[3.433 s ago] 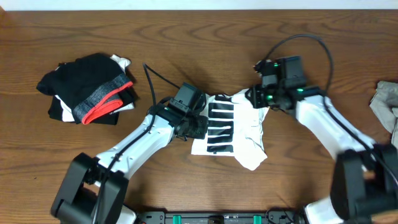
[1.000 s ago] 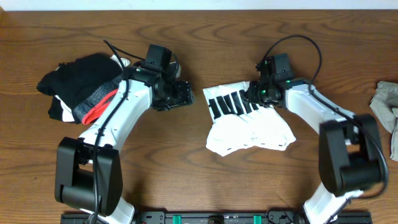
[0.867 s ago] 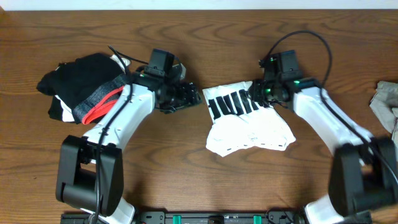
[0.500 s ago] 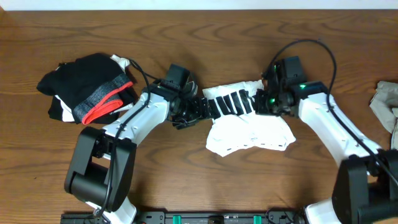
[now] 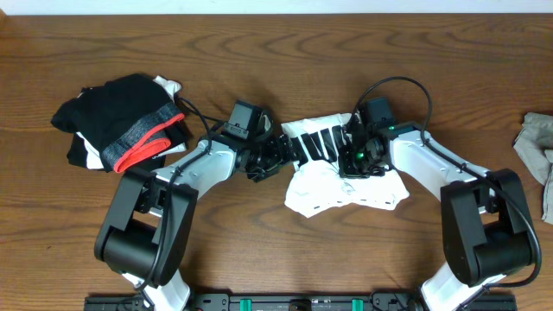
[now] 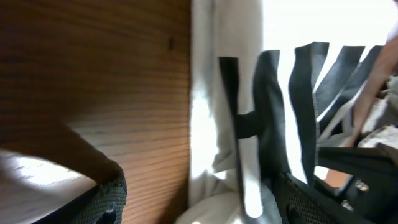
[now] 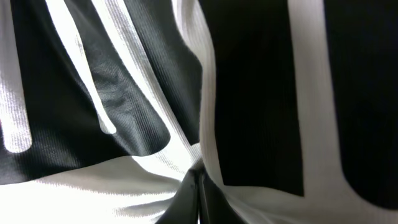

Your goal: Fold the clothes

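The white T-shirt [image 5: 346, 181] with black block lettering lies bunched and partly folded at the table's middle. My left gripper [image 5: 278, 154] is at its left edge, open. In the left wrist view its fingers [image 6: 107, 200] stand wide apart, with the shirt's white edge [image 6: 211, 93] and the wood between them. My right gripper [image 5: 354, 157] is on the lettered upper part, shut on a fold of the T-shirt [image 7: 205, 112], and its fingertips [image 7: 198, 186] meet in the cloth. Black garments with a grey-and-red band [image 5: 121, 125] are piled at the left. A grey-beige piece [image 5: 537, 147] lies at the right edge.
The brown wooden table [image 5: 259, 52] carries everything. Black cables loop over both arms near the shirt. The arm bases stand at the front edge.
My left arm is back at the shirt's left edge, now open. My right gripper closed on the shirt's lettered part and shifted toward the front edge.
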